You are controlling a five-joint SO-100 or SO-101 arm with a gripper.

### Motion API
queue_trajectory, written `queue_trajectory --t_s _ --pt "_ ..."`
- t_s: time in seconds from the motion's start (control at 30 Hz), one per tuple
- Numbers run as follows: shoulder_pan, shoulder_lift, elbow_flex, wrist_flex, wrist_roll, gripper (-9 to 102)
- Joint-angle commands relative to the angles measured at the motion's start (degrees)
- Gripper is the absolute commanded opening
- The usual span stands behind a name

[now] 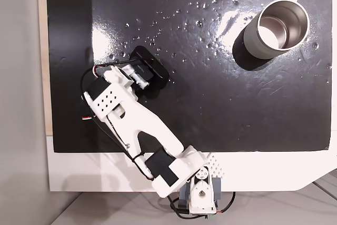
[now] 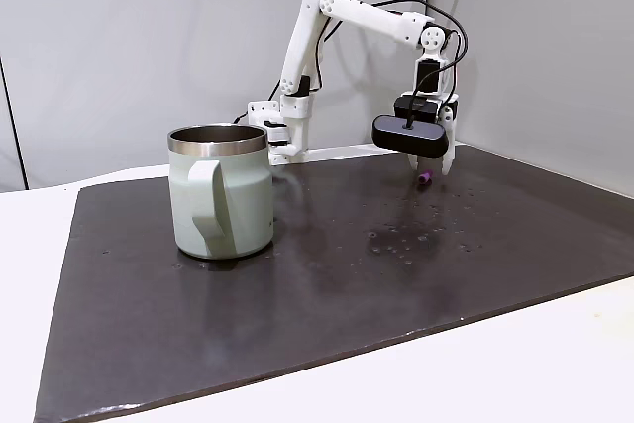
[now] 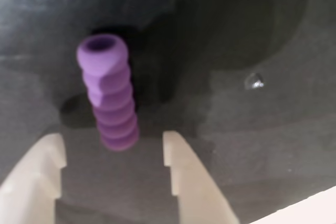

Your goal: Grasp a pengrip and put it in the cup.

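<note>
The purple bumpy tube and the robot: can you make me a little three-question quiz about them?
1. True or false: the small ribbed purple soft tube already lies inside the round brushed-steel mug.
2. In the wrist view, the two white fingers are: A) squeezing the tube, B) apart with the tube ahead of the gap.
3. Fill in: the tube rests on the ___ mat.

Key: 1 false; 2 B; 3 black.
</note>
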Motion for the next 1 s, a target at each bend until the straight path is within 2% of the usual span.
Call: queue_trajectory --t_s 0.0,0.37,0.47,0.53,0.73,0.97 --pt "1.23 -0.26 -3.16 0.26 -2.55 16" --pt "4.92 -2.46 -3.25 -3.43 -9.14 13" --pt "5.62 -3.16 -3.25 -3.69 -10.20 8" --pt "5.80 -3.52 -2.81 -3.78 -11.87 1" --pt "6.15 -0.62 1.05 -3.78 -12.74 0" --pt "6.24 13.80 2.46 6.15 -13.71 0"
